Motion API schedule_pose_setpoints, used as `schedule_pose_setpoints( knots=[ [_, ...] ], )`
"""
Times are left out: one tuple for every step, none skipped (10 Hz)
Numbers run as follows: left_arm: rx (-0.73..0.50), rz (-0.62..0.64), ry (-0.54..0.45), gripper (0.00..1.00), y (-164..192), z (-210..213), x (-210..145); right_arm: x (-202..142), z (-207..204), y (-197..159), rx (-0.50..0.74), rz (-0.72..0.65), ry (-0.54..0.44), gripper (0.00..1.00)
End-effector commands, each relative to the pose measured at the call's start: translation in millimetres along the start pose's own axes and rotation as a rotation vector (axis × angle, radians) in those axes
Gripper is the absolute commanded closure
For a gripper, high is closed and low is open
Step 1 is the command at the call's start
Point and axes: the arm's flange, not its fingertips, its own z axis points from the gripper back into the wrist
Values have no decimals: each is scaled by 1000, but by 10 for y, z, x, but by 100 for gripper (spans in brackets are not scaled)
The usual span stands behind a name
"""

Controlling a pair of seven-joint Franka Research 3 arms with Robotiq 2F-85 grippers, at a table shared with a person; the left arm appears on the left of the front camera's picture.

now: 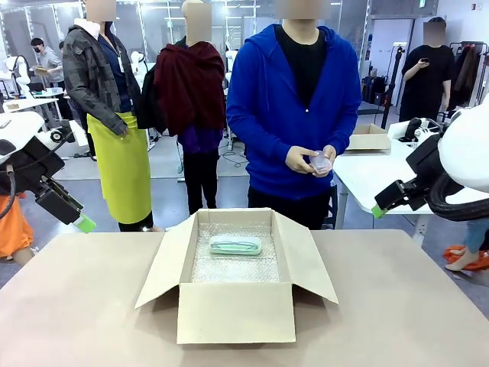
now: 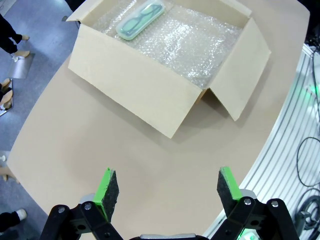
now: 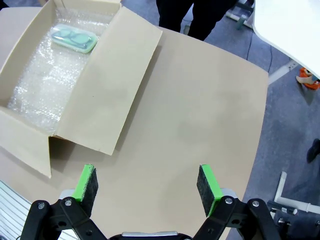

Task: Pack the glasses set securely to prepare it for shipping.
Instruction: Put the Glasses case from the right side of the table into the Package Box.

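Broadly, the surface [image 1: 69, 306] carries an open cardboard box [image 1: 237, 315] lined with bubble wrap [image 2: 200, 45], the mint green case [image 1: 235, 245] lying loose near its far wall. Both arms hang raised at the sides, left end effector [image 2: 167, 187] and right end effector [image 3: 147, 182] spread wide, empty. The person's hands [image 1: 299, 159] hold the pink case [image 1: 322, 163] beyond the far edge; its slick-looking wrapping could slip in a handover, I judge.

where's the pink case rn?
Front view: the pale pink case is in the person's hands at the far side of the table, right of centre, beyond the open cardboard box where the mint green case lies on bubble wrap.
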Motion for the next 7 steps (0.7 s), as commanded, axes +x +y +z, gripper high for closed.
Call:
schedule_pose_setpoints(
  knots=[
    [-9, 4, -18, 0, 0, 22, 7, 3, -12, 21, -10, -16, -1, 0],
    [-9, 4, -18, 0, 0, 22, 7, 3, -12, 21, -10, -16, -1, 0],
    [-9, 4, -18, 0, 0, 22, 7, 3, -12, 21, -10, -16, -1, 0],
    [-9, 4, -18, 0, 0, 22, 7, 3, -12, 21, -10, -16, -1, 0],
    [-9, 4, -18, 0, 0, 22, 7, 3, -12, 21, -10, -16, -1, 0],
    [-9, 4, -18, 0, 0, 22, 7, 3, -12, 21, -10, -16, -1, 0],
    [-9, 4, -18, 0, 0, 22, 7, 3, -12, 21, -10, -16, -1, 0]
  ],
)
